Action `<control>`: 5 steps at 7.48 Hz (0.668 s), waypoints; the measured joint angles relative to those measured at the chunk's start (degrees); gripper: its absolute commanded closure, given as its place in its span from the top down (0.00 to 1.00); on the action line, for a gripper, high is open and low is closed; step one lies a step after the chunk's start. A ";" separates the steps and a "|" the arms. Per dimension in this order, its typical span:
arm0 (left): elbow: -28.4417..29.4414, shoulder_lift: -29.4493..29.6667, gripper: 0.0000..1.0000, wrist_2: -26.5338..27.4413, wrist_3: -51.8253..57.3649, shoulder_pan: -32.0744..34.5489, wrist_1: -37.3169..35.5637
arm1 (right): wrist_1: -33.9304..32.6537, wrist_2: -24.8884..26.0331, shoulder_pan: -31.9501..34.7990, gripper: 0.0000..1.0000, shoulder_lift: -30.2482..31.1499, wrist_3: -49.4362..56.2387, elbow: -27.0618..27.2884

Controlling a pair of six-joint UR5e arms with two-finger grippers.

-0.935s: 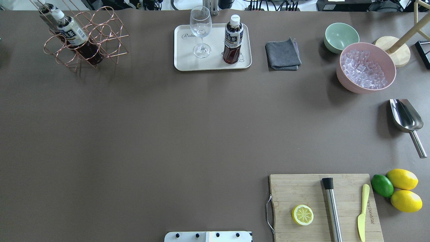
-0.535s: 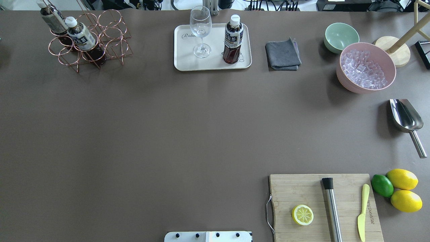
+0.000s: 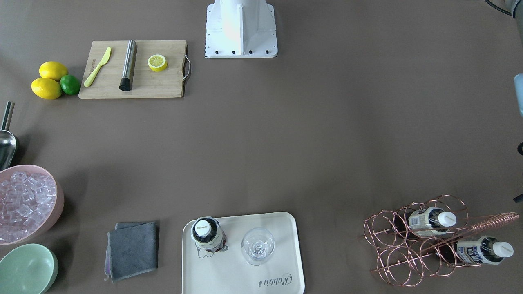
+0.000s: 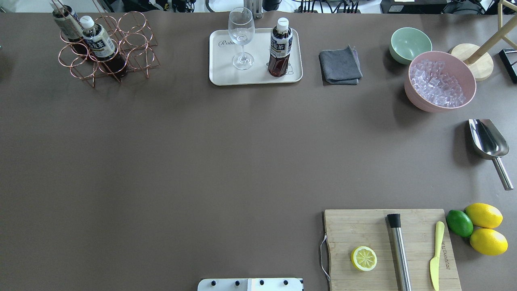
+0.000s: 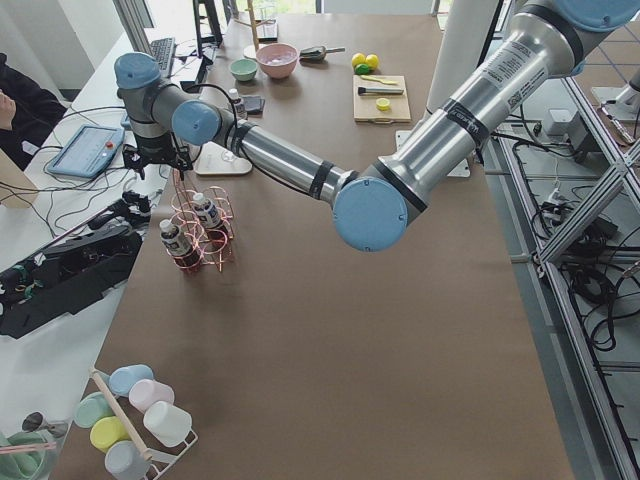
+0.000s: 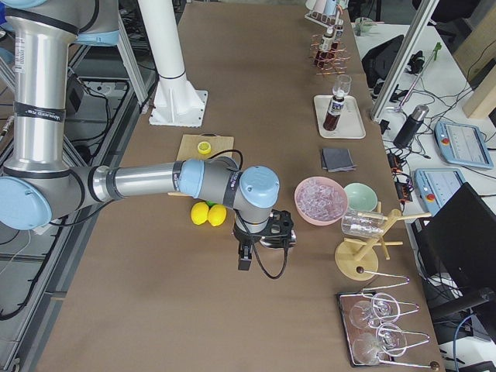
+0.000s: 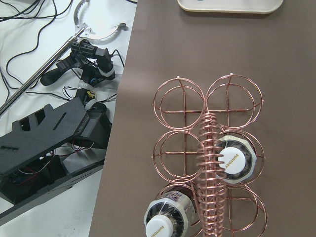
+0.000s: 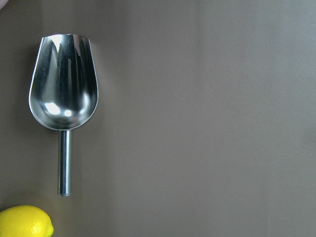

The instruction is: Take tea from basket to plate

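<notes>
The copper wire basket [image 4: 135,40] [image 3: 384,228] [image 7: 211,148] stands upright at the table's far left corner. Two tea bottles [image 4: 99,42] [image 4: 66,22] [image 7: 232,160] lean in its cells. A third tea bottle [image 4: 280,46] [image 3: 206,234] stands on the cream plate [image 4: 222,68] [image 3: 229,277]. My left gripper [image 5: 152,165] hangs just above the basket's handle; it is open. My right gripper [image 6: 260,248] hovers above the steel scoop [image 8: 63,79], and it is open too.
A wine glass [image 4: 241,36] shares the plate. To its right lie a grey cloth [image 4: 340,64], a mint bowl [image 4: 410,43], a pink bowl of ice [image 4: 440,81] and the scoop [image 4: 486,141]. A cutting board [image 4: 363,226] and lemons [image 4: 484,228] sit near the front right.
The basket was tilted with its bottles slanting; it has come down upright, slightly to the right. Since then only the bottles inside have rocked a little.
</notes>
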State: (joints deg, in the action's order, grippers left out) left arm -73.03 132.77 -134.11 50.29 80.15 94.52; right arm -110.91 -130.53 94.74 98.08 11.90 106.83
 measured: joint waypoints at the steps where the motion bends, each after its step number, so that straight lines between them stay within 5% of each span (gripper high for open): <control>1: -1.30 -0.65 0.97 -0.06 -4.59 0.15 0.60 | -0.04 0.05 0.00 1.00 0.09 -0.02 -0.07; 5: -5.52 -8.51 0.97 -0.09 -52.31 1.86 7.90 | 0.20 -0.05 0.01 1.00 0.08 -0.02 -0.43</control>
State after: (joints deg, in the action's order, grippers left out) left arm -78.54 124.26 -134.20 -2.02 82.01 102.41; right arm -110.71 -130.58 94.75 98.16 11.88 106.41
